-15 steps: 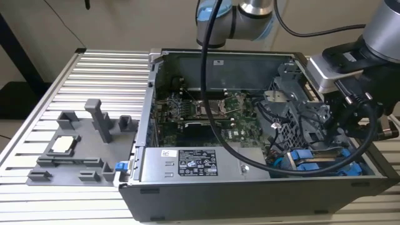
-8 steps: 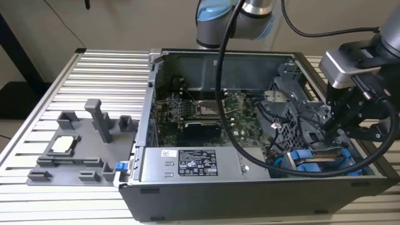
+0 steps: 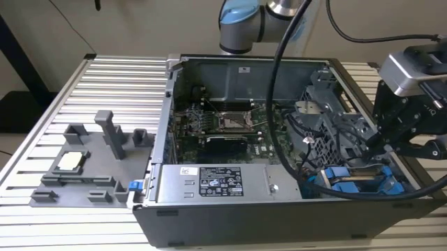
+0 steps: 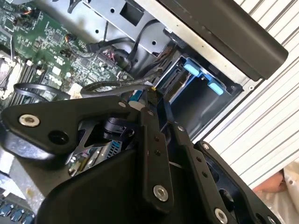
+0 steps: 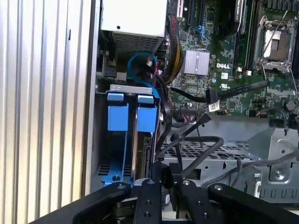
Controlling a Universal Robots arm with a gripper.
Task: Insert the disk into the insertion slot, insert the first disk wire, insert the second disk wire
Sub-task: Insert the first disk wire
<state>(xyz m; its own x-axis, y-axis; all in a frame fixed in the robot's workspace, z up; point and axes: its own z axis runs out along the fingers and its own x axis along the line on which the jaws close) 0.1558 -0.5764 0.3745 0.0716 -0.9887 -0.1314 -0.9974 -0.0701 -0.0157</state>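
Black gripper (image 5: pixel 167 170) linkage sits closest to the lens in both wrist views. Its fingers (image 5: pixel 152 192) are drawn nearly together and clamped on a small black plug, which I take to be the end of a disk wire (image 5: pixel 164 175). Which of the two wires it is, I cannot tell.

Blue-framed disk (image 5: pixel 146 119) is down inside the insertion slot (image 5: pixel 125 87), the grey sheet-metal bay at a corner of the case (image 3: pixel 279 222). Its blue end is about level with the bay's rim, and a second blue carrier (image 5: pixel 118 116) is just beside it. Judged: disk step done.

Gripper tip is near the bay's inner side, close to the disk but apart from it. In the exterior view it stands at the exterior view's right, over the case rim. The plug is not in any socket that I can see. The disk's connector edge is hidden.

Step in hand (judgement): a wire insertion, approach phase. Seating calls for the plug squared to the disk's connector with the keyed side matched, then a short straight push. Loose black cables (image 5: pixel 196 140) looped between tip and bay could snag or deflect it.

Outward:
- Green motherboard (image 5: pixel 224 56) lies beyond the bay, with the square silver processor socket (image 3: pixel 231 121) mid-board.
- Grey power supply (image 3: pixel 216 183) sits beside the bay.
- The open case rests on a slatted aluminium table (image 3: pixel 119 78).
- Grey fixture tray (image 3: pixel 77 175) is well apart, at the exterior view's left.
- The arm's blue-capped joint (image 3: pixel 241 23) is behind the case
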